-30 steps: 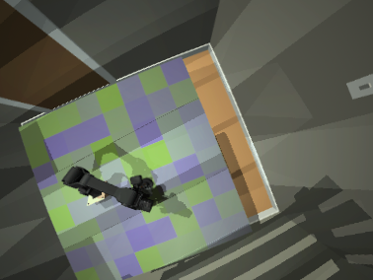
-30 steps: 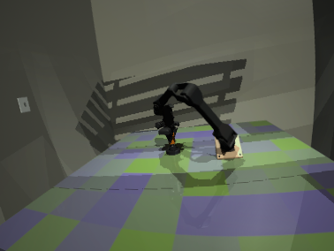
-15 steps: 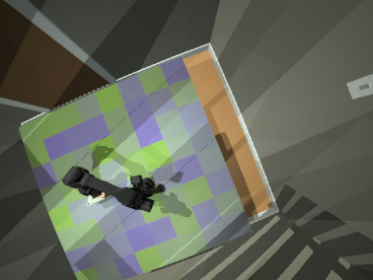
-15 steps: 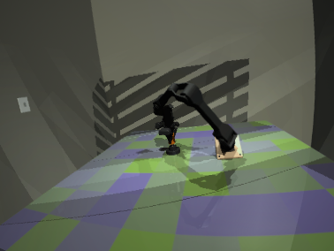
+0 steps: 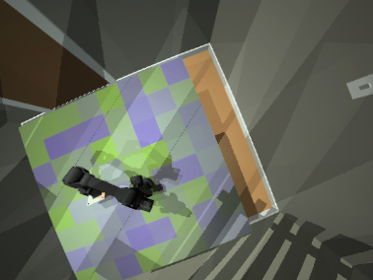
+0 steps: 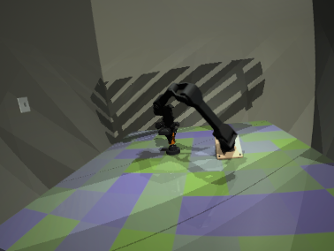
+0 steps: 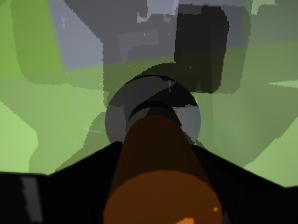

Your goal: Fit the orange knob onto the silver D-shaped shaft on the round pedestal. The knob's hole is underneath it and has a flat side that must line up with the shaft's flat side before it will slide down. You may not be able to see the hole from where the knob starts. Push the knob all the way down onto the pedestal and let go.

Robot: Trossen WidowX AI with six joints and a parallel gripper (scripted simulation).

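The orange knob [image 6: 173, 140] [image 7: 162, 195] stands upright between the fingers of my gripper [image 6: 172, 135] [image 7: 155, 150], which is shut on it. In the wrist view its near end fills the bottom middle, with a dark finger on each side. The round pedestal [image 6: 173, 151] [image 7: 116, 126] is dark in the exterior view and grey in the wrist view. It is directly below the knob, roughly in line with it. The silver shaft, the knob's hole and both flat sides are hidden. I cannot tell whether the knob touches the pedestal. In the top view the arm hides the knob.
The arm's base stands on a pale plate [image 6: 222, 154] [image 5: 94, 200], to the right of the pedestal in the exterior view. The table top [image 5: 160, 127] has green and purple patches. An orange-brown strip [image 5: 219, 118] with a pale rim runs along one side. Striped shadows cross the scene.
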